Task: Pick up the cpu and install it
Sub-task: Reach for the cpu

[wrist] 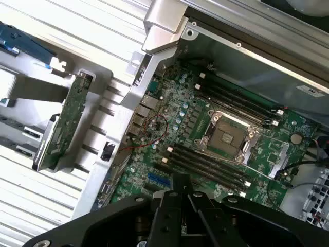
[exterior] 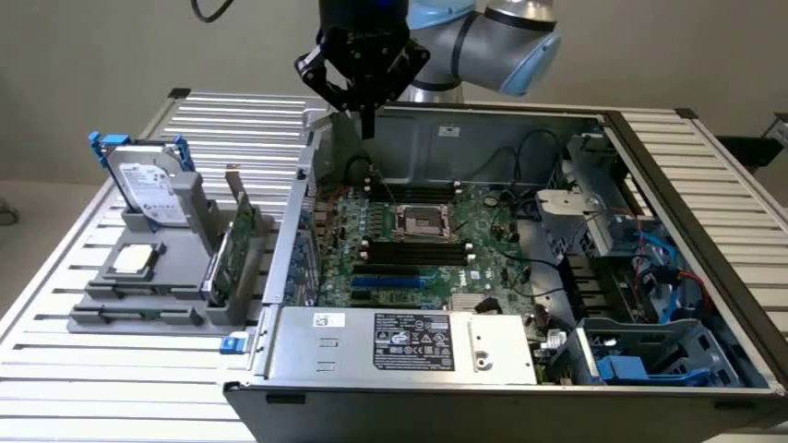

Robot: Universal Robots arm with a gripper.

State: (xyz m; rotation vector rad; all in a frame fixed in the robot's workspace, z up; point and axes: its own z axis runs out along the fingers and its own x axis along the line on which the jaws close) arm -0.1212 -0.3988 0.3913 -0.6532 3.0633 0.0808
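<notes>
Gripper [exterior: 365, 125] fingers look pressed together with nothing between them. They hang over the far corner of the open computer case [exterior: 493, 134], high enough, I judge, to clear its rim.

At the exterior view's left, a grey holder [exterior: 136, 309] stands on the slatted table [exterior: 74, 388] and keeps the parts separate and reachable from above. The hard drive [exterior: 150, 189] stands upright at its back. The cpu [exterior: 133, 260] lies flat in a recess in front of the drive, metal top up and well apart from the gripper — not yet picked up. The green card [exterior: 232, 245] stands on edge just beside the case. Further right, on the motherboard [exterior: 407, 249], the socket [exterior: 425, 221] has a dark, unoccupied middle — apparently waiting for the chip.
</notes>
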